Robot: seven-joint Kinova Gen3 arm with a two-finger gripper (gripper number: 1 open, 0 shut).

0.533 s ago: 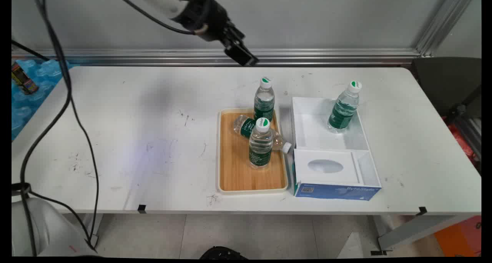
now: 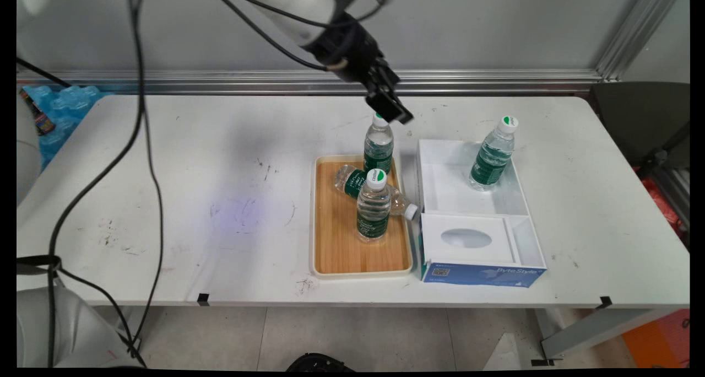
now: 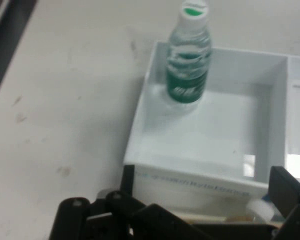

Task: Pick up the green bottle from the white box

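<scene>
Black two-finger gripper (image 2: 392,111) hangs just above the cap of the upright bottle (image 2: 378,144) at the far edge of the wooden tray (image 2: 336,239); in the hand view its fingers (image 3: 286,187) stand wide apart with nothing between them. That bottle, clear with a green label and a white cap, stands at the tray's far right corner. Behind it toward the near side, a second bottle (image 2: 352,181) lies on its side across the tray, its cap end reaching the tray's right edge. A third bottle (image 2: 373,206) stands upright in front of the lying one, about mid-tray. Just right of the tray sits a white box (image 2: 435,189) with a blue front; a fourth bottle (image 2: 493,155) stands upright in the far right corner of its open far compartment. Tray and box rest on the right half of the white table (image 2: 193,200), toward its near edge.
</scene>
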